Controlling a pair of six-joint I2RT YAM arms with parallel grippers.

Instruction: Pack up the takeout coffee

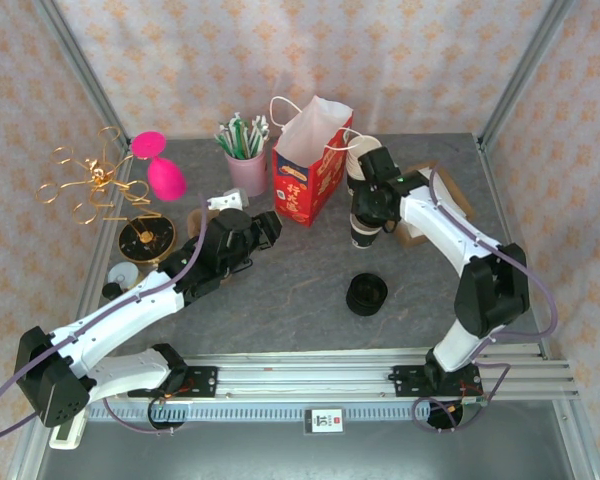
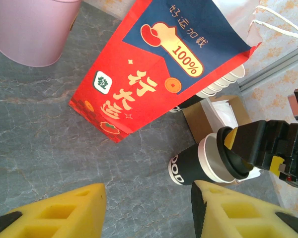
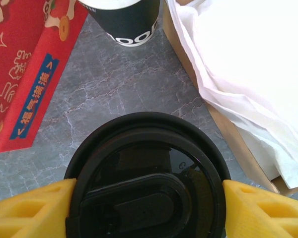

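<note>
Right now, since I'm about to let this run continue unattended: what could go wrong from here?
1. The right hand grips the lid at the top of the cup, whose white rim shows: it may seat crooked.
2. The left hand is open and off the cup, so pressing down could tip it.
3. The red bag stands close and might get knocked.

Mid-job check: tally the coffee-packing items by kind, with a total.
Paper bag: 1
Straw holder: 1
Napkin box: 1
Cup stack: 1
Single cup: 1
Lid in right gripper: 1
Lid pile: 1
Total: 7
</note>
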